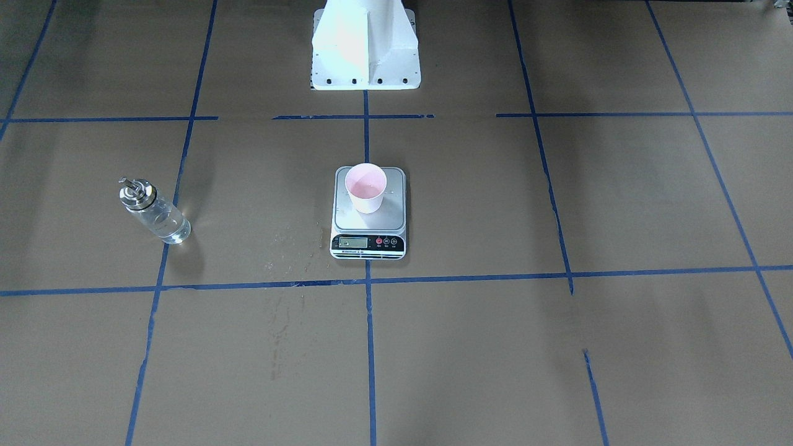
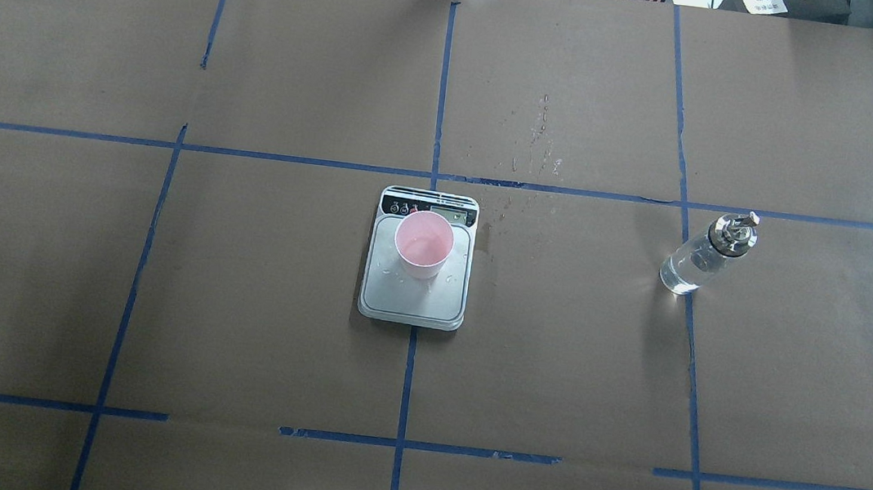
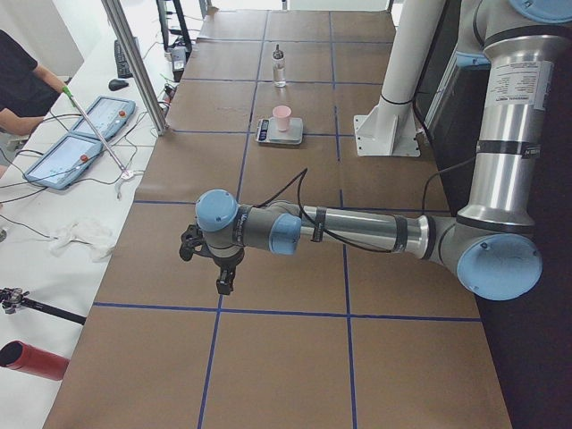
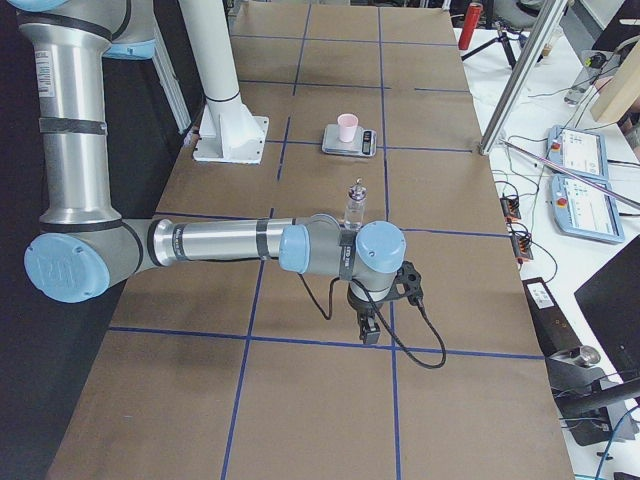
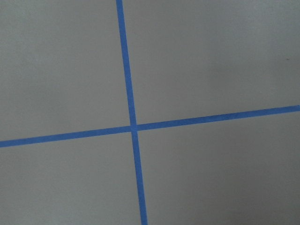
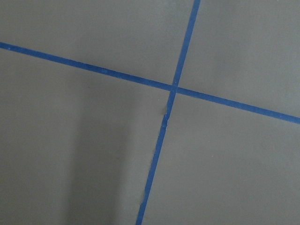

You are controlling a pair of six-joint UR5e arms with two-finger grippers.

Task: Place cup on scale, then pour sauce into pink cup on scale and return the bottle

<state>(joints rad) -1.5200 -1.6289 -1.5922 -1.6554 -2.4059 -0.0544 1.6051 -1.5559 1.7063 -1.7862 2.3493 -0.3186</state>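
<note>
- Overhead exterior view: the scale [image 2: 414,296] sits at the middle of the bench [image 2: 233,296], with its display toward the far edge.
- The cup [image 2: 423,245] stands upright on the scale's platform, at the display end.
- The bottle [image 2: 698,258] stands upright toward the bench's right end, well apart from the scale, on a strip of blue tape [image 2: 692,406]. Clear sauce [image 2: 679,277] shows through its glass.
- The left tool [image 3: 223,273] points down over the bench's left end (it shows only from the side, so I cannot tell whether it is spread or pressed together).
- The right tool [image 4: 368,328] points down over the right end, and its state cannot be told either.
</note>
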